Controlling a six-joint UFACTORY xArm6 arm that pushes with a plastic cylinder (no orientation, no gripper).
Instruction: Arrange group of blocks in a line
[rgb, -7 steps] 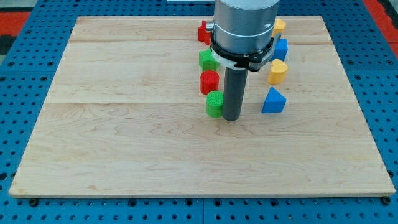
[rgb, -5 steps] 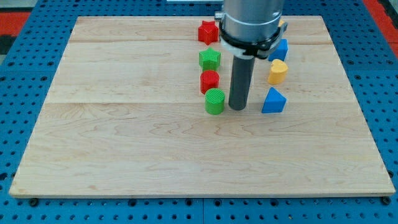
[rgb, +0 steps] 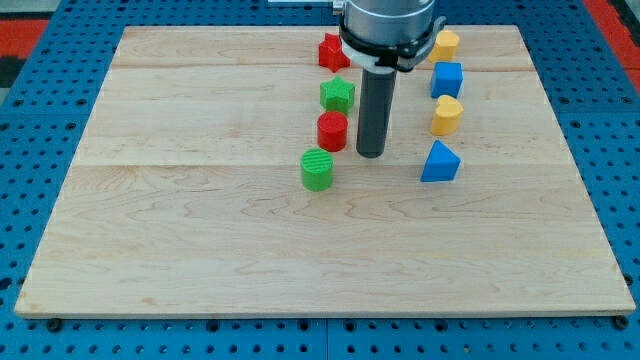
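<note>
My tip (rgb: 370, 154) rests on the wooden board just right of the red cylinder (rgb: 332, 131), close to it. A green cylinder (rgb: 317, 169) stands below and left of the tip, apart from it. A green star block (rgb: 338, 95) and a red star block (rgb: 333, 51) sit above the red cylinder in a rough column. On the right, another column runs downward: a yellow block (rgb: 446, 44), a blue cube (rgb: 447, 78), a yellow heart-like block (rgb: 447, 115) and a blue triangular block (rgb: 440, 161).
The wooden board (rgb: 200, 200) lies on a blue perforated table (rgb: 30, 150). The arm's grey body (rgb: 388, 25) hangs over the board's top middle and hides part of it.
The green cylinder has slid down and to the left. My tip has moved up and slightly left, now beside the red cylinder.
</note>
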